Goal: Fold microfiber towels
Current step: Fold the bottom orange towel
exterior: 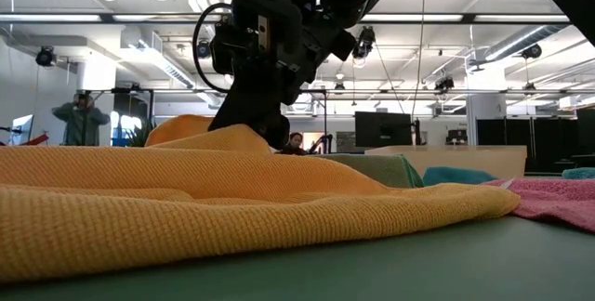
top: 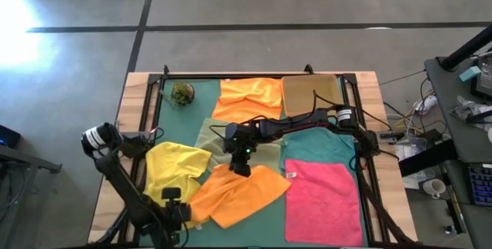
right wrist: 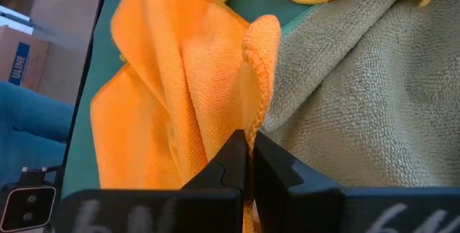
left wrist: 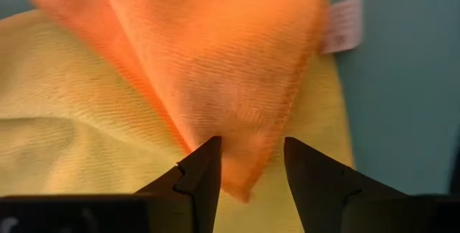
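Item, nearest: our left claw (left wrist: 250, 167), fingers parted, straddled a corner of the near orange towel (top: 238, 193), which lay over the yellow towel (top: 173, 164) on the table (top: 265, 230). Farther in, our right claw (right wrist: 249, 162) was pinched tight on that orange towel's opposite edge beside the olive towel (right wrist: 359, 96).

My orange towel (right wrist: 180, 103) looked finely woven cloth; the olive towel (right wrist: 359, 96) was looped, fuzzy; my fingers (right wrist: 237, 161) were matt plastic.
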